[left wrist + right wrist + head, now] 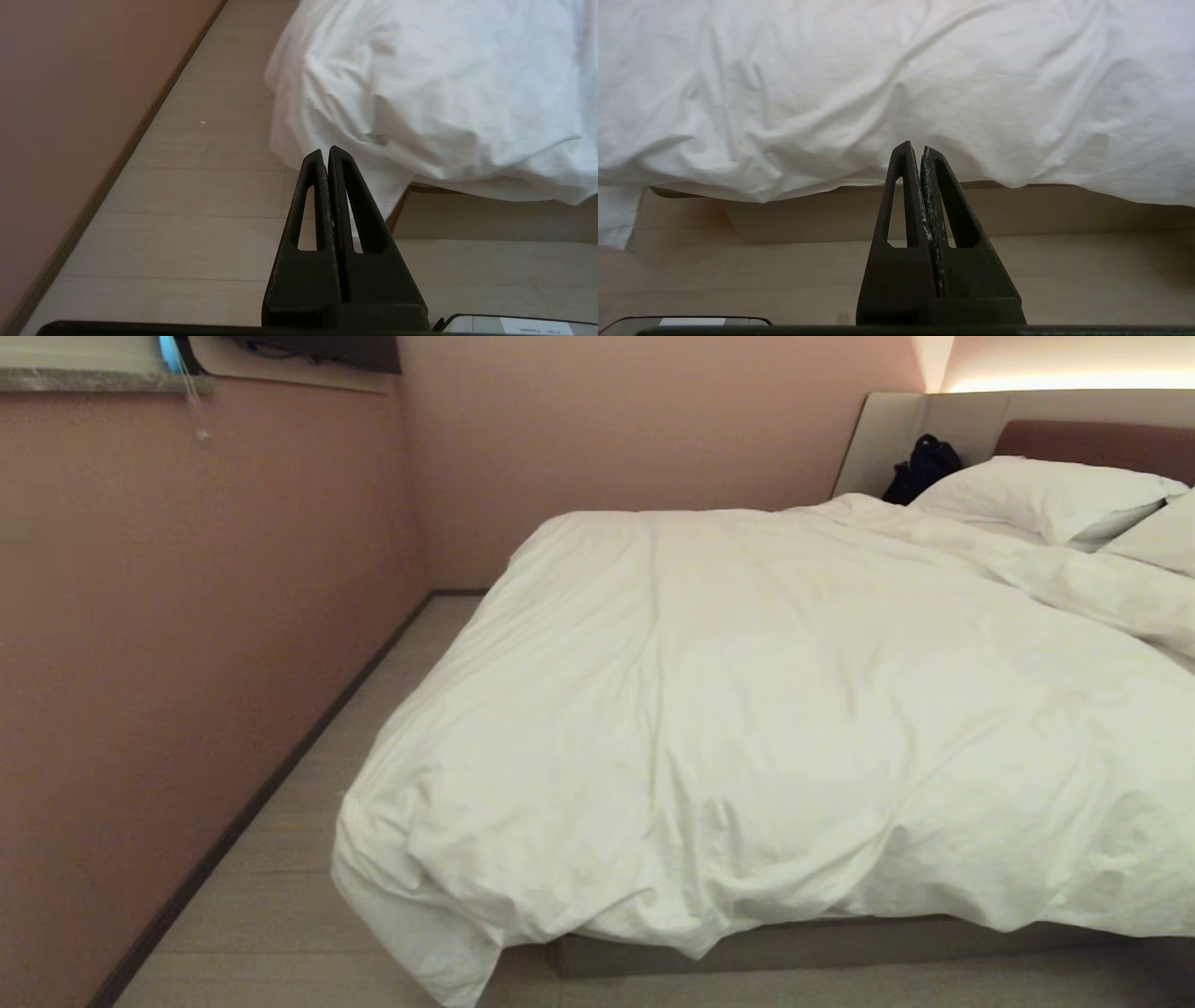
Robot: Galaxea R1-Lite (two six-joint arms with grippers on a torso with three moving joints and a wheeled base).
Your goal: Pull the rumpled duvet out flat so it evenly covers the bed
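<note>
A: Nearest in — what were the arms doing?
B: Left gripper (325, 151) and right gripper (914, 149) were pinched closed, empty, short of the duvet (747, 709).
A: And farther off?
B: It covered the bed (840, 941), bunched near the pillows (1046, 495) — nearly finished, I'd judge.

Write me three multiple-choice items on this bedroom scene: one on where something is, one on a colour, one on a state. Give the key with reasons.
1. Where does the black bag sit?
A. on the floor by the wall
B. at the head of the bed, beside the pillows
C. on the middle of the duvet

2. What colour is the duvet?
A. white
B. grey
C. brown

3. How do the jaws of the left gripper and right gripper stand?
A. both open
B. left open, right shut
C. both shut

Key: 1 B, the bag lies against the headboard surround next to the pillows. 2 A, the cover is plain white. 3 C, in both wrist views the jaws meet with nothing between them.
</note>
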